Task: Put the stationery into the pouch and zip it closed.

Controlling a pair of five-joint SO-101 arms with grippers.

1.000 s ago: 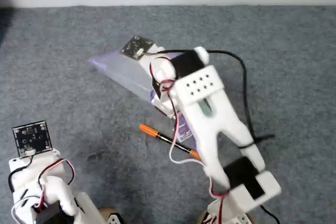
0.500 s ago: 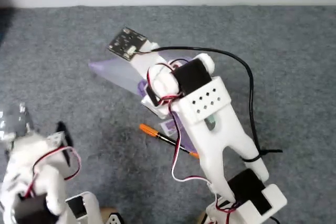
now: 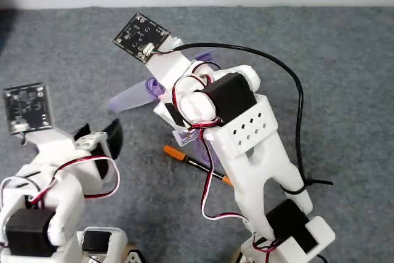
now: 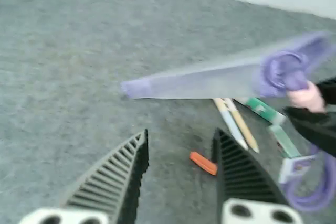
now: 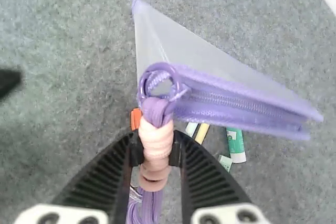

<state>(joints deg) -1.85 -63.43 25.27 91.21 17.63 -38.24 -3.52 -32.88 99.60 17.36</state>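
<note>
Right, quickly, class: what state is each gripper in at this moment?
Left gripper: open, holding nothing.
Right gripper: shut on the pull cord of the purple pouch.

raised the pouch (image 3: 132, 98) off the table (image 3: 345, 60) by its strap (image 5: 155, 114), pinched in the right pincer (image 5: 156, 150). now hangs tilted, its far corner swung inward from where it lay a second ago. carried that pincer up and toward the table's far side over the last second. brought the left pincer (image 4: 178, 161) up from the near corner and forward, now spread open near the pouch's hanging corner.
</note>
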